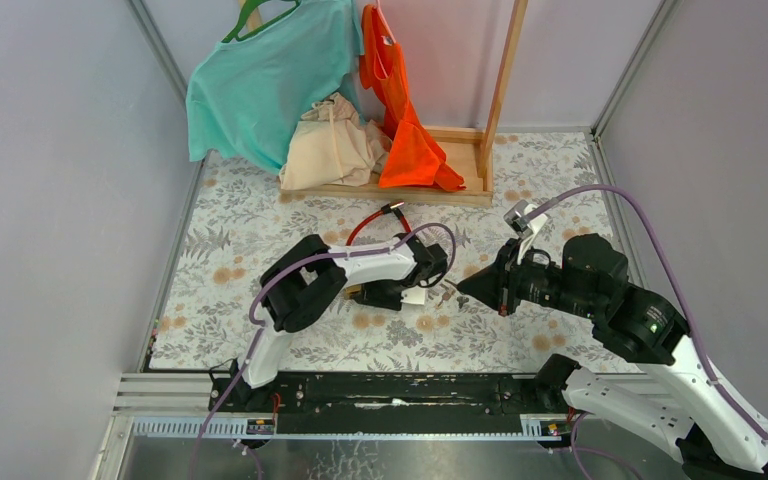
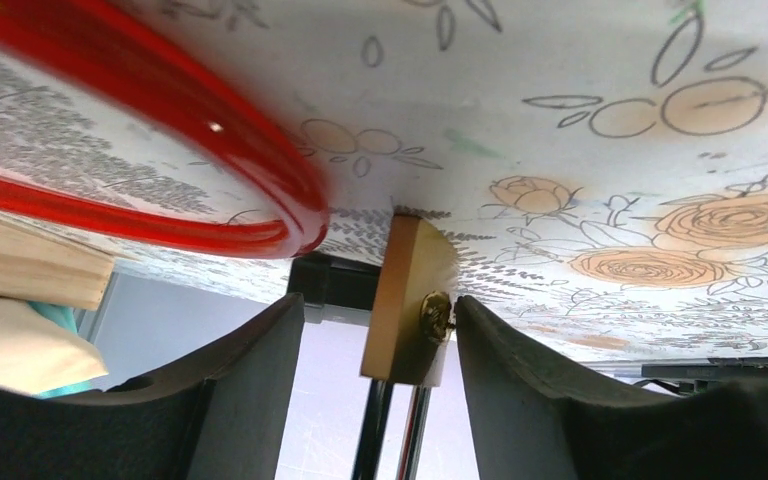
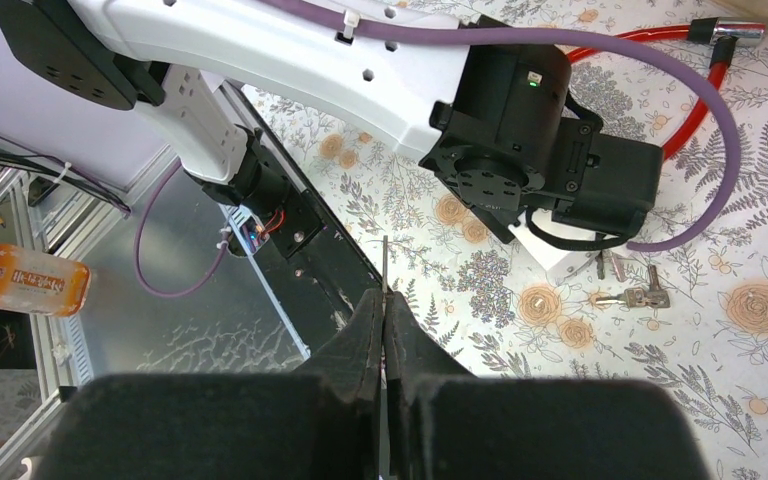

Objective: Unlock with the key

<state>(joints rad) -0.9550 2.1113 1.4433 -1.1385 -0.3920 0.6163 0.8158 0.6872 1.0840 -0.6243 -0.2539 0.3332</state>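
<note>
- A floral-print table (image 1: 260, 230) lay under both arms, with a wooden clothes rack (image 1: 501, 100) at the back and the red cable (image 1: 365, 222) of the lock curled in the middle.
- The left gripper (image 2: 380, 310) stood with its jaws apart around the tan lock body (image 2: 400, 290). One finger touched it beside the brass keyhole (image 2: 436, 315) and the other left a gap, so the lock was not yet pinned.
- The right gripper (image 3: 384, 300) was pressed together on a thin dark blade, most likely the key (image 3: 384, 262) seen edge-on. It was high above the table, well away from the lock, and spare keys (image 3: 632, 296) lay on the cloth just beside.
- Doing this well probably meant clamping the lock body first so that it could not skid. The blade would then need lining up squarely with the keyhole before pushing, and turning only once fully seated.
</note>
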